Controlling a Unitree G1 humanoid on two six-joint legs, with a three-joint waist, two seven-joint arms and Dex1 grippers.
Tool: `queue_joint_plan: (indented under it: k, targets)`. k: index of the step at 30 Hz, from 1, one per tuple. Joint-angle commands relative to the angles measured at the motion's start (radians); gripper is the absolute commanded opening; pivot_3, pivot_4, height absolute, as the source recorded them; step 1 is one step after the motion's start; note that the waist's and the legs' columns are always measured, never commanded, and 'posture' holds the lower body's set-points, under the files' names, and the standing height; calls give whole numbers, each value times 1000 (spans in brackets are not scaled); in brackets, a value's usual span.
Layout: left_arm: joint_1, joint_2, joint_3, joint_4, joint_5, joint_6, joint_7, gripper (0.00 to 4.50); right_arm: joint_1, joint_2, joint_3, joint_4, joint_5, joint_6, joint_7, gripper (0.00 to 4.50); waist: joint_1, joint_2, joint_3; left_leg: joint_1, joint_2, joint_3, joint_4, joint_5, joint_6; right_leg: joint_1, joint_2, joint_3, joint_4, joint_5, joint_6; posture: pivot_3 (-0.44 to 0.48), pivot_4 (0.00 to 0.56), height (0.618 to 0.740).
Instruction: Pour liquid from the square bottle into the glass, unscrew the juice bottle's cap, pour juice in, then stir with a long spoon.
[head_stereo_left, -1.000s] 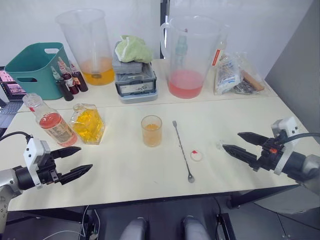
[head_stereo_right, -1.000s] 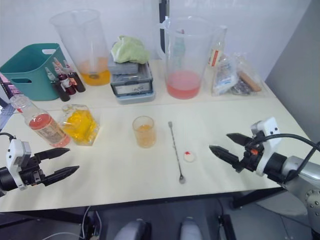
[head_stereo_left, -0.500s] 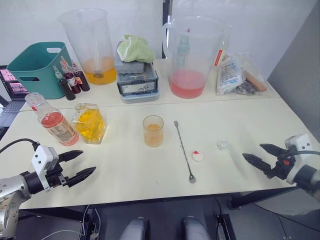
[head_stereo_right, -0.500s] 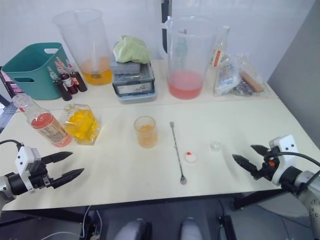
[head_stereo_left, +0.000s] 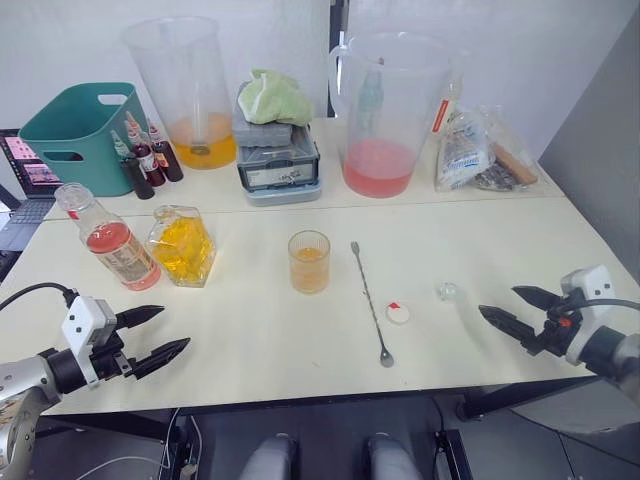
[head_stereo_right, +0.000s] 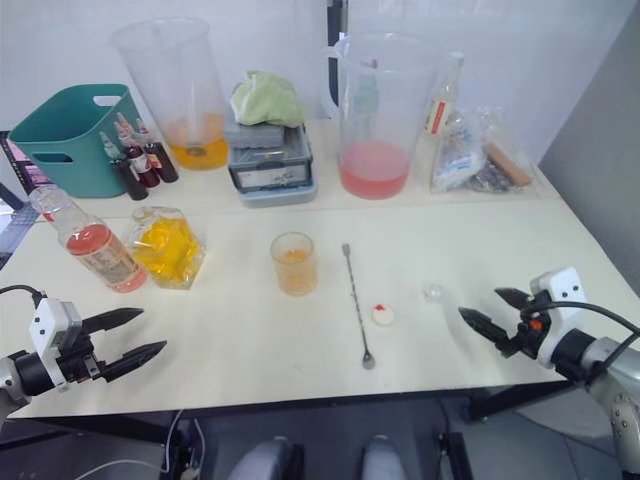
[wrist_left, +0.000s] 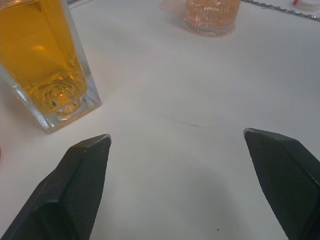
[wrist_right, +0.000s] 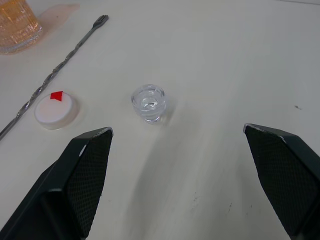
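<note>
The cream table (head_stereo_left: 250, 330) carries everything, and the glass (head_stereo_left: 309, 262), part full of orange liquid, stands near its middle as the landmark. Far behind the glass and to its right stands a big clear jug (head_stereo_left: 385, 110) with pink liquid at the bottom; far behind and to its left stands a second tall jug (head_stereo_left: 187, 90) with yellow-orange liquid, and further left a teal basket (head_stereo_left: 75, 135) with small dark dropper bottles (head_stereo_left: 143, 160) beside it. Straight behind the glass sits a stack of grey boxes (head_stereo_left: 279, 165) with a green cloth (head_stereo_left: 274, 97) on top.

Left of the glass, well apart from it, the square bottle (head_stereo_left: 181, 246) stands upright holding the yellow-orange liquid (wrist_left: 37, 55). Just beyond it, further left, the juice bottle (head_stereo_left: 105, 239) stands upright, uncapped, with pinkish-red juice (head_stereo_left: 112, 241) in its lower half.

Right of the glass, close by, the long spoon (head_stereo_left: 369, 303) lies flat on the table. The cap (head_stereo_left: 398, 313) lies just right of the spoon, and a small clear stopper (wrist_right: 148, 103) further right.

The left gripper (head_stereo_left: 158, 335) hovers low, in front of the square bottle, fingers spread wide and empty. The right gripper (head_stereo_left: 513, 310) hovers right of the stopper, likewise spread and empty.
</note>
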Motion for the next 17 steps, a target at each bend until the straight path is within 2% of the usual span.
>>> queue_joint_plan:
  k: [1, 10, 12, 14, 15, 17]
  targets:
    - [-1, 1, 7, -3, 7, -23, 1, 4500, -19, -1, -35, -6, 21, 15, -9, 4459, 0, 0, 0, 0, 0, 0, 0, 0, 0, 0, 0, 0, 0, 0, 0, 0, 150, 740]
    - [5, 3, 11, 38, 9, -56, -19, 4500, 14, -13, -28, -24, -18, -15, 6, 4459, -6, 1, 0, 0, -5, -7, 0, 0, 0, 4, -3, -6, 1, 0, 0, 0, 150, 736]
    - [6, 2, 11, 46, 10, -63, -23, 4500, 12, -11, -25, -29, -21, -16, 4, 4459, -26, 3, 0, 0, -19, -32, 0, 3, 3, 19, -17, -33, 0, -6, 1, 0, 150, 736]
    - [5, 1, 9, 51, 13, -70, -27, 4500, 7, -7, -26, -31, -15, -5, -1, 4459, -36, 6, 1, 4, -45, -69, 0, 7, 8, 35, -34, -57, 2, -16, 7, 0, 150, 736]
    - [5, 1, 7, 54, 14, -73, -28, 4500, 3, -5, -29, -31, -10, 5, -6, 4459, -28, 6, 1, 7, -56, -87, 1, 10, 7, 30, -38, -62, 3, -21, 11, 0, 150, 736]
    - [5, 0, 4, 55, 19, -79, -25, 4500, 0, -3, -34, -31, -2, 20, -14, 4459, -20, 6, 1, 8, -56, -83, -1, 11, 5, 30, -37, -53, 2, -20, 10, 0, 150, 736]
